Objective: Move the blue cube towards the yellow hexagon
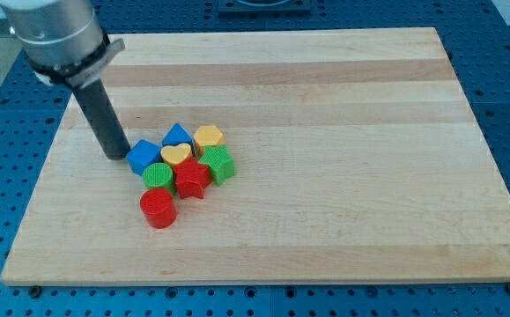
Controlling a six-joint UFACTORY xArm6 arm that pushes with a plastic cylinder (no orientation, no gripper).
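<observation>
On the left half of the wooden board (343, 97), nearer its bottom edge than its top, a tight cluster of eight blocks is observed. No pincer is fitted, so no open or closed state applies; the arm ends in a dark rod.

The rod is seen descending from the top left corner, and my tip (116, 156) is placed just beside the blue cube (144, 156), on the side facing the board's left edge; contact cannot be confirmed.

The blue cube forms the cluster's left end. The yellow hexagon (208, 137) lies at the cluster's upper right, with a blue triangular block (177, 135) and a yellow heart (176, 155) between the two. A green cylinder (158, 174), red star (192, 179), green star-shaped block (220, 164) and red cylinder (158, 209) are noted nearer the bottom edge.

It is judged that a straight push toward the right edge would drive the heart ahead of the cube. A slow stroke, kept centred on the cube's face, is recommended, so that turning is avoided and the hexagon is not displaced.
</observation>
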